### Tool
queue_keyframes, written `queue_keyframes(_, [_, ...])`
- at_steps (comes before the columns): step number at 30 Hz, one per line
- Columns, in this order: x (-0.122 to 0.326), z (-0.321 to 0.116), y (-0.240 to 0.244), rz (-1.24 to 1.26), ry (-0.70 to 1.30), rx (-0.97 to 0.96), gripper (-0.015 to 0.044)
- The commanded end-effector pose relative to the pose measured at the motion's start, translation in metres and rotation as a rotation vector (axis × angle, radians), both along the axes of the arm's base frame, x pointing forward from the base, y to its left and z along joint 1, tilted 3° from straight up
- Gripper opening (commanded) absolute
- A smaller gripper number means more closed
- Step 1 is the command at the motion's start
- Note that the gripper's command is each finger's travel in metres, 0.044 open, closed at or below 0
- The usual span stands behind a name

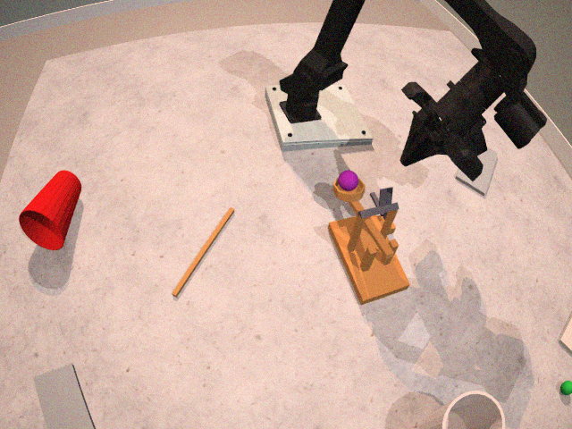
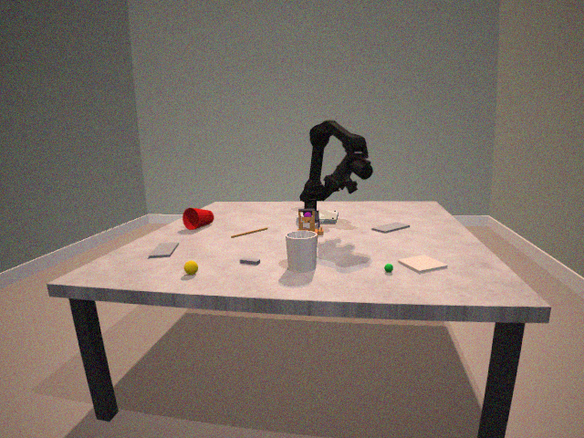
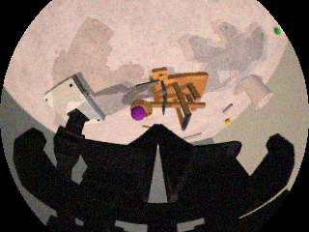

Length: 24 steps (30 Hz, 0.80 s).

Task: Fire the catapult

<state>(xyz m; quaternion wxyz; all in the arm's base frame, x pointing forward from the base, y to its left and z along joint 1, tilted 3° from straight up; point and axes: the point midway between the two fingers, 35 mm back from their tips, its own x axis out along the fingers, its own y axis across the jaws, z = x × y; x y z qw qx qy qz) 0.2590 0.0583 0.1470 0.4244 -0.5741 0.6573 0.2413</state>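
A: Where's your round purple ball (image 1: 348, 180) (image 2: 307, 214) (image 3: 138, 113)?
B: Sitting in the cup of your orange wooden catapult (image 1: 369, 258) (image 2: 307, 223) (image 3: 195, 87), dude.
A: And your black metal end effector (image 1: 441, 168) (image 3: 157, 128)?
B: Clenched on nothing, up above the surface (image 1: 152, 115) (image 2: 358, 287) (image 3: 130, 29).
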Motion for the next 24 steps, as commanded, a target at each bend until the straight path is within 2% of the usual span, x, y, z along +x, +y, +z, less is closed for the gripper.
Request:
queue_keyframes(1, [-0.021, -0.004, -0.006, 0.103, 0.090, -0.084, 0.0000])
queue_keyframes(24, [-0.028, -0.021, -0.007, 0.161, 0.139, -0.130, 0.0000])
